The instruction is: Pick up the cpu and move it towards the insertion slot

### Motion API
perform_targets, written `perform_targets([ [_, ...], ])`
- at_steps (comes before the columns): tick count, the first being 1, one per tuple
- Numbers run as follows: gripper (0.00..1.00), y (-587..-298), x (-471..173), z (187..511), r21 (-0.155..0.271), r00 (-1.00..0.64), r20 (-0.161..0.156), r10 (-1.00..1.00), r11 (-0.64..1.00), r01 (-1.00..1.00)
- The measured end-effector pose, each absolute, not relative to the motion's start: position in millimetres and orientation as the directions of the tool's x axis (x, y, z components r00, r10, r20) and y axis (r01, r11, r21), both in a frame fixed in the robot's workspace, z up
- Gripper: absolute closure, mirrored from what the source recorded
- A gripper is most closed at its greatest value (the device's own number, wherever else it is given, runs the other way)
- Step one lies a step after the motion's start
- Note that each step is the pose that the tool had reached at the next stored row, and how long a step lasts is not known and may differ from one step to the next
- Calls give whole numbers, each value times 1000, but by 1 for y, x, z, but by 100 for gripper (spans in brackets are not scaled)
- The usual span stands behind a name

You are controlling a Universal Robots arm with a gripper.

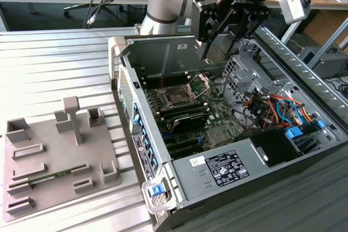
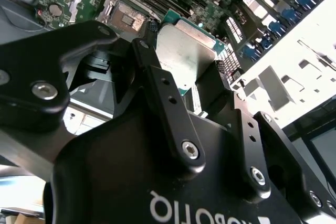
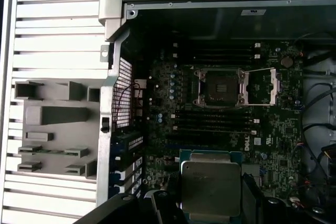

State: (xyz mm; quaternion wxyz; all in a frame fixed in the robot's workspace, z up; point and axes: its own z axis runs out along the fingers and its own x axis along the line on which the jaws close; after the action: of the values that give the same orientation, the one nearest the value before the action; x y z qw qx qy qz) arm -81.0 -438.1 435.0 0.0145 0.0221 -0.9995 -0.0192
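The cpu (image 2: 184, 51), a flat silvery square with a green rim, sits clamped between my black fingers in both wrist views, also the cpu (image 3: 210, 184). My gripper (image 1: 217, 47) hangs above the far side of the open computer case, shut on the chip. The insertion slot (image 1: 176, 97) lies below it on the motherboard, a dark square in a silver frame with its hinged bracket (image 1: 200, 82) swung open. In the first wrist view the insertion slot (image 3: 218, 87) is apart from the held chip, with memory slots between them. The second wrist view shows the insertion slot (image 2: 126, 17) beyond the fingertips.
A grey holder tray (image 1: 54, 156) with a green memory stick (image 1: 49, 177) lies on the slatted table at the exterior view's left. Inside the case are a finned heatsink (image 1: 220, 134), a drive cage with coloured cables (image 1: 272, 107) and a labelled power supply (image 1: 217, 169).
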Motion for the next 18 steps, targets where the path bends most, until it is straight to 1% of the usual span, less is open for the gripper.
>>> perform_targets([
  [18, 45, -438, -53, 435, 39, -999, 30, -45, 998, -44],
])
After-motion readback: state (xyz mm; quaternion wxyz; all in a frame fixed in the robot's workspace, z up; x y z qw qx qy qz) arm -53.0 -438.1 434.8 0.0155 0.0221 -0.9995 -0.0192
